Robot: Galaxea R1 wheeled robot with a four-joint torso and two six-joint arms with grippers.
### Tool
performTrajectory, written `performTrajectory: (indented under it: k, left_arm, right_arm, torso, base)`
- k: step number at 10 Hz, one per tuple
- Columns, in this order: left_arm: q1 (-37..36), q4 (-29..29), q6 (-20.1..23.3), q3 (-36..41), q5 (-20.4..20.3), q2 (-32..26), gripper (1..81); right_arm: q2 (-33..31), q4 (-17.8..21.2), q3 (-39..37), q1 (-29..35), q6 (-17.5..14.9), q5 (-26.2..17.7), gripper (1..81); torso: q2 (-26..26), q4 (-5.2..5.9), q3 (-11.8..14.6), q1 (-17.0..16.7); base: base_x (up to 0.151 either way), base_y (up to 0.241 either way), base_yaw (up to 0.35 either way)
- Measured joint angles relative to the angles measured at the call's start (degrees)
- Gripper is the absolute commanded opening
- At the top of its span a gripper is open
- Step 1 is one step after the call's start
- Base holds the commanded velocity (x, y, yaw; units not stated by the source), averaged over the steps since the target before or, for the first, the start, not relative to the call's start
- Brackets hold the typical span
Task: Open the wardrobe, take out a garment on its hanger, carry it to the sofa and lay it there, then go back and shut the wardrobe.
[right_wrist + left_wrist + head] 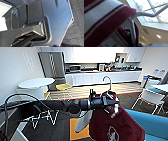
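My left arm reaches in from the left across the head view, and my left gripper (110, 100) is shut on the neck of the white hanger (108, 79), whose curved hook sticks up above it. The maroon garment (112, 122) hangs from it, its white emblem showing low on the front and a white sleeve (83, 120) drooping to the left. Just right of and behind the garment lies the blue sofa (152, 124). Close up in the left wrist view are the striped maroon and white collar (105, 21) and the hanger's white rod (133, 31), with the ceiling beyond.
A round white table (36, 83) and a yellow chair (63, 86) stand ahead on the left. A kitchen counter (102, 72) runs along the far wall. A white chair (150, 98) and another table (161, 87) stand at the right. An orange patch (78, 130) marks the dark carpet.
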Motion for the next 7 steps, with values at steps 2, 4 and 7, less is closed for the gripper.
performTrajectory:
  k: [2, 4, 7]
  left_arm:
    - [-0.02, 0.00, 0.00, 0.00, 0.17, -0.01, 1.0]
    - [0.00, 0.01, 0.02, 0.00, 0.20, -0.01, 1.0]
    - [0.00, 0.04, 0.00, 0.09, 0.24, -0.34, 1.0]
  right_arm:
    - [0.00, 0.02, 0.00, 0.02, 0.00, 0.00, 81.1]
    - [0.00, 0.00, 0.00, 0.00, 0.00, 0.00, 81.1]
    - [0.09, 0.00, 0.00, 0.02, 0.00, -0.06, 81.1]
  torso:
    - [0.00, 0.00, 0.00, 0.00]
    - [0.00, 0.00, 0.00, 0.00]
    - [0.00, 0.00, 0.00, 0.00]
  base:
    - [0.000, 0.000, -0.219]
    - [0.000, 0.000, -0.223]
    - [0.000, 0.000, -0.227]
